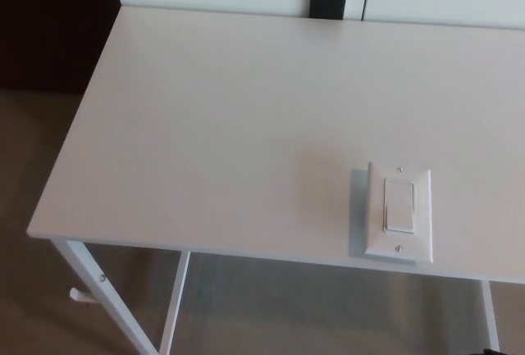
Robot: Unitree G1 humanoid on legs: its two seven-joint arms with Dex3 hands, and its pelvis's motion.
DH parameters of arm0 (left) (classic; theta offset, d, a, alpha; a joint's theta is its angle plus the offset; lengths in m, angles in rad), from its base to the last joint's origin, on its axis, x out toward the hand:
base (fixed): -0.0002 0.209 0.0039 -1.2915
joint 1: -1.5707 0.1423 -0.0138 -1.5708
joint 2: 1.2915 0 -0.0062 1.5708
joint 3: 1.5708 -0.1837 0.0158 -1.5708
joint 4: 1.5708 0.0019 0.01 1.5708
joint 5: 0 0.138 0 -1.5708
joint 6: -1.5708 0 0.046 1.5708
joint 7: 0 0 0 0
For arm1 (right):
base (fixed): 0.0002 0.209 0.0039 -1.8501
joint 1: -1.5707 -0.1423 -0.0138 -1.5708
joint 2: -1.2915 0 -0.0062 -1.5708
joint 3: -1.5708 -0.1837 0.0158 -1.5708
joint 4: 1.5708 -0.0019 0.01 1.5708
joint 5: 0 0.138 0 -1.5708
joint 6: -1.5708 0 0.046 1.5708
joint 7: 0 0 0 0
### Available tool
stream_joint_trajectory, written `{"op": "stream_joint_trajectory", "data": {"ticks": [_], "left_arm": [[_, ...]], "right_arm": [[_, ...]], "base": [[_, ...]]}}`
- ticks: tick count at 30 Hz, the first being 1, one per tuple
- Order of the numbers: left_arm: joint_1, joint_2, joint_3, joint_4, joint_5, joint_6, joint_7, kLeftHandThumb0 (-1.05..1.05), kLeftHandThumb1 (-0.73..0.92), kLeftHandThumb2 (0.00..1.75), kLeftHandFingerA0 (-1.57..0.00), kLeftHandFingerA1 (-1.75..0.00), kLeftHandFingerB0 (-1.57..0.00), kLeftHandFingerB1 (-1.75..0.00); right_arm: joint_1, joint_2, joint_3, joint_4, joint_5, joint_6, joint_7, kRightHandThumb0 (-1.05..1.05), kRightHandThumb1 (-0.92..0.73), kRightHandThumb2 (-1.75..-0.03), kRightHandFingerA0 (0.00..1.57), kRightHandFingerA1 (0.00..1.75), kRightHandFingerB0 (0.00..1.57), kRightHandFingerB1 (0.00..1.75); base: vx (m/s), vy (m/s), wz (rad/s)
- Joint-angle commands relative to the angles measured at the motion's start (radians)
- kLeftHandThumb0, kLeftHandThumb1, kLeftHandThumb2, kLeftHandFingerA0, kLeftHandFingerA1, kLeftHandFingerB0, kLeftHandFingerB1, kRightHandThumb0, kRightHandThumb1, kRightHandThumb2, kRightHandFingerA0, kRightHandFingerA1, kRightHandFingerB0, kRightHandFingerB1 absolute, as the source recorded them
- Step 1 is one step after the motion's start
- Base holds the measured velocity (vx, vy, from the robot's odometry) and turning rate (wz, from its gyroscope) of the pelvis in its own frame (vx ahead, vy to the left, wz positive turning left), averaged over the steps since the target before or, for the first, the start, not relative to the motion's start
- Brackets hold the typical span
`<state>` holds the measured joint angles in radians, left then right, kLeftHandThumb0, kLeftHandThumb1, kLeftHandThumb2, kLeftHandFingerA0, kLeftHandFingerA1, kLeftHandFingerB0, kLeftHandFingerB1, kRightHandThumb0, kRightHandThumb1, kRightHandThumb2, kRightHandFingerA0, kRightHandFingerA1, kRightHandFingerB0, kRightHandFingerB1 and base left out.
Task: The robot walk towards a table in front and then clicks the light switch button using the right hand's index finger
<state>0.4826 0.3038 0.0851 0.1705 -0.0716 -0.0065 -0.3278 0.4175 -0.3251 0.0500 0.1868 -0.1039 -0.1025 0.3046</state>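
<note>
I am looking down on the white desk (pixel 205 117). The light switch (pixel 399 212) is lying flat near the desk's near edge, right of centre. Neither robot hand is showing, so their state cannot be told. A black block (pixel 328 2) is sitting at the far edge.

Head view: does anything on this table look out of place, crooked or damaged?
Only one oddity: a white light switch lies flat on the white table near its front edge, rather than on a wall. It sits roughly square to the table, and looks intact. Nothing is spilled. Neither robot hand is in view.
</note>
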Motion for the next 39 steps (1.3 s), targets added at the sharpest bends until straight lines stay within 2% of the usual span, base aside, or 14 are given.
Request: {"op": "stream_joint_trajectory", "data": {"ticks": [1,7,14,17,20,24,25,28,29,30,31,32,33,39], "left_arm": [[0.018,0.009,-0.017,-0.039,0.035,-0.006,0.011,-0.22,0.58,0.57,-0.48,-0.42,-0.48,-0.41],[0.021,-0.001,-0.034,-0.063,0.039,0.01,0.016,-0.21,0.58,0.57,-0.49,-0.43,-0.5,-0.41],[0.021,0.002,-0.026,-0.06,0.031,0.01,0.015,-0.21,0.6,0.57,-0.47,-0.43,-0.49,-0.41],[0.02,0.006,-0.026,-0.05,0.033,-0.001,0.013,-0.21,0.6,0.58,-0.46,-0.43,-0.48,-0.41],[0.015,0.004,-0.022,-0.041,0.026,0.003,0.011,-0.22,0.59,0.57,-0.46,-0.42,-0.48,-0.41],[0.008,0.009,-0.009,-0.036,0.02,-0.006,0.011,-0.21,0.59,0.57,-0.48,-0.44,-0.49,-0.41],[0.014,0.011,-0.011,-0.049,0.026,0.003,0.016,-0.22,0.59,0.57,-0.48,-0.43,-0.49,-0.41],[0.016,0.015,-0.01,-0.046,0.03,-0.004,0.014,-0.22,0.59,0.57,-0.48,-0.43,-0.49,-0.41],[0.015,0.017,-0.009,-0.042,0.029,-0.006,0.01,-0.22,0.59,0.57,-0.48,-0.43,-0.49,-0.41],[0.015,0.017,-0.009,-0.041,0.028,-0.007,0.009,-0.22,0.59,0.57,-0.48,-0.43,-0.49,-0.41],[0.017,0.016,-0.006,-0.042,0.022,-0.002,0.007,-0.22,0.59,0.57,-0.47,-0.43,-0.49,-0.41],[0.018,0.016,-0.005,-0.042,0.021,-0.004,0.007,-0.21,0.59,0.57,-0.48,-0.43,-0.49,-0.41],[0.022,0.017,-0.006,-0.045,0.023,-0.003,0.007,-0.21,0.59,0.58,-0.46,-0.42,-0.48,-0.41],[0.022,0.025,-0.007,-0.055,0.027,-0.005,0.003,-0.22,0.59,0.57,-0.48,-0.42,-0.48,-0.41]], "right_arm": [[0.094,0.005,0.032,-0.201,0.053,0.056,0.059,-0.19,-0.69,-0.6,0.56,0.65,0.39,0.52],[0.257,-0.067,0.087,-0.558,0.147,0.052,0.176,-0.18,-0.64,-0.63,0.55,0.69,0.45,0.59],[0.414,-0.169,0.043,-1.101,0.289,0.069,0.216,-0.39,-0.57,-0.64,0.64,0.74,0.5,0.63],[0.424,-0.18,-0.037,-1.215,0.341,0.042,0.19,-0.32,-0.51,-0.7,0.65,0.76,0.51,0.66],[0.431,-0.196,-0.11,-1.234,0.385,-0.079,0.131,-0.27,-0.47,-0.72,0.66,0.76,0.53,0.69],[0.35,-0.102,-0.14,-1.234,0.389,-0.184,0.04,-0.3,-0.4,-0.77,0.68,0.8,0.54,0.71],[0.328,-0.087,-0.179,-1.234,0.39,-0.18,0.017,-0.38,-0.44,-0.79,0.6,0.79,0.49,0.7],[0.262,-0.027,-0.248,-1.234,0.266,-0.183,-0.04,-0.34,-0.43,-0.76,0.58,0.76,0.51,0.69],[0.215,0.03,-0.277,-1.234,0.075,-0.198,-0.078,-0.39,-0.44,-0.67,0.51,0.7,0.52,0.65],[0.198,0.054,-0.288,-1.234,0.005,-0.205,-0.088,-0.39,-0.44,-0.67,0.51,0.7,0.52,0.65],[0.15,0.058,-0.299,-1.207,-0.216,-0.21,-0.124,-0.42,-0.46,-0.59,0.26,0.62,0.39,0.57],[0.114,0.06,-0.293,-1.172,-0.346,-0.206,-0.144,-0.43,-0.4,-0.74,0.14,0.58,0.35,0.6],[0.1,0.058,-0.283,-1.141,-0.392,-0.203,-0.159,-0.42,-0.48,-0.55,0.08,0.58,0.3,0.53],[0.01,0.022,-0.212,-1.031,-0.6,-0.099,-0.175,-0.46,-0.41,-0.64,0.03,0.57,0.26,0.54]], "base": [[0.0,0.0,0.0],[0.0,0.0,0.0],[0.0,0.0,0.0],[0.0,0.0,0.0],[0.0,0.0,0.0],[0.0,0.0,0.0],[0.0,0.0,0.0],[0.0,0.0,0.0],[0.0,0.0,0.0],[0.0,0.0,0.0],[0.0,0.0,0.0],[0.0,0.0,0.0],[0.0,0.0,0.0],[0.0,0.0,0.0]]}}
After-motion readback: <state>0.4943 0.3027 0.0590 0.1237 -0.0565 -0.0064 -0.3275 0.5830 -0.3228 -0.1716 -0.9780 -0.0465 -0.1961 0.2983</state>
